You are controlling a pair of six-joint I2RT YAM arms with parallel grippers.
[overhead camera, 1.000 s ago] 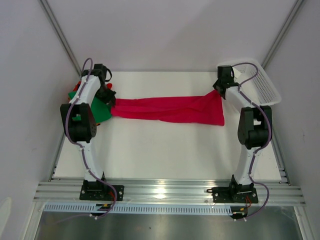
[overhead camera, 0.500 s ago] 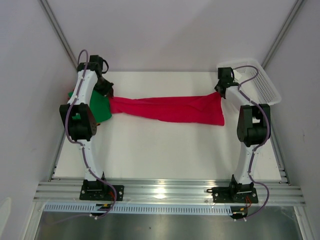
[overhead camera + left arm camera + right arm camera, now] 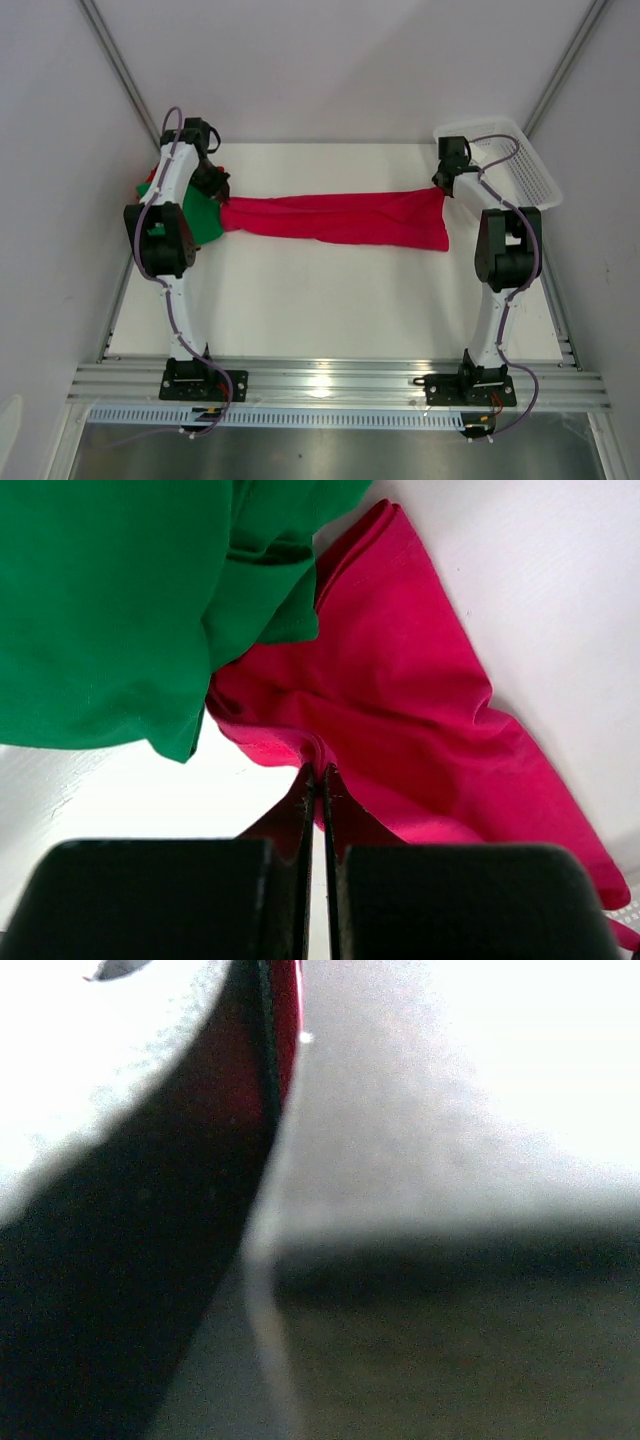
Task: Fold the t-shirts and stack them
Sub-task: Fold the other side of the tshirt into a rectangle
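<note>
1. Crimson t-shirt [image 3: 335, 220] stretched along the table's [image 3: 330, 300] far side — left gripper [image 3: 320, 785] pinches one end, right gripper [image 3: 441, 186] the other
2. Hold tension even; lower it flat, clear of the green t-shirt [image 3: 203, 222]

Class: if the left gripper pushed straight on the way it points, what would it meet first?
The left gripper would press into the crimson cloth t-shirt it pinches; probably the green cloth t-shirt beyond.

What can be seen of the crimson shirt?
The crimson shirt is soft, plain cloth, bunched into a wrinkled band stretched across the far half of the table. The left gripper is shut on its left end, where the green shirt overlaps it; the right gripper holds its right corner, beside the basket.
</note>
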